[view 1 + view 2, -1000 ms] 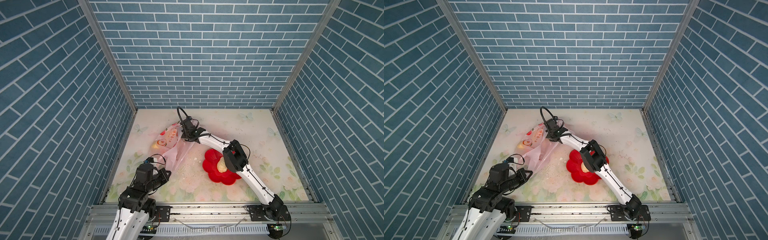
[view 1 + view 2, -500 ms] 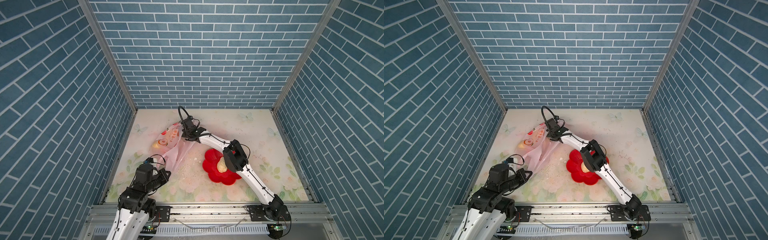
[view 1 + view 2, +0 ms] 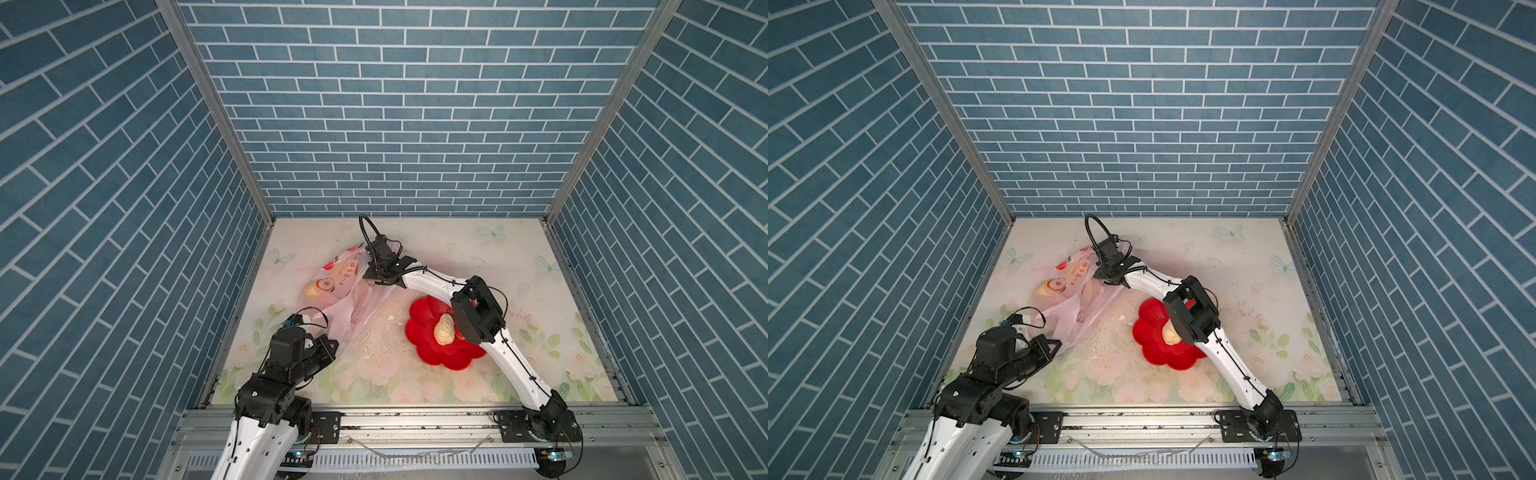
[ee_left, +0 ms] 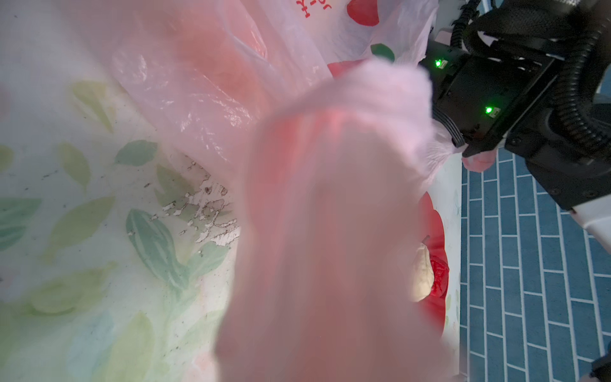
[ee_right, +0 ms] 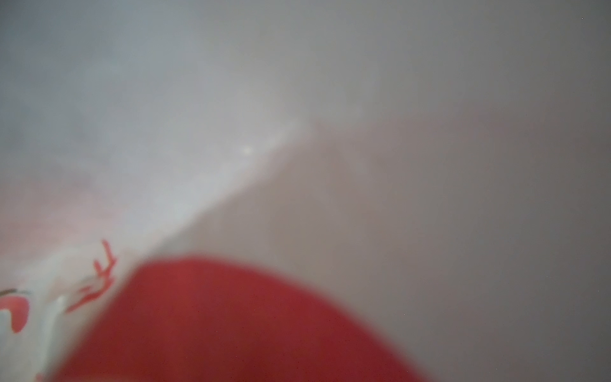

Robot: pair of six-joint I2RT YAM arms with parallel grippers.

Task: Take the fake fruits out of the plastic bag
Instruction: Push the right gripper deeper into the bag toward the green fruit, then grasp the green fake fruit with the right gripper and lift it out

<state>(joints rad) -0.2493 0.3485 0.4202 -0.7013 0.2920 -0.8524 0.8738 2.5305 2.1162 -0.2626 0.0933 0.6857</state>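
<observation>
**Bag pinned at one end, fruit waiting inside**

The left gripper is clamped tight on a bunch of the bag, and the film spreads away from its fingers. The right gripper noses into the bag's far end. Its fingers are buried in film, so I cannot tell their gap or whether they hold anything. A yellow fruit shows through the film between the two grippers. A cream fruit lies in the bowl, to the right of the right fingers. The fruits look light, hard and smooth, so likely to roll: grip one across its widest part, with the pads clear of film. The bag is flimsy and slippery, so hold it by gathered film.
</observation>
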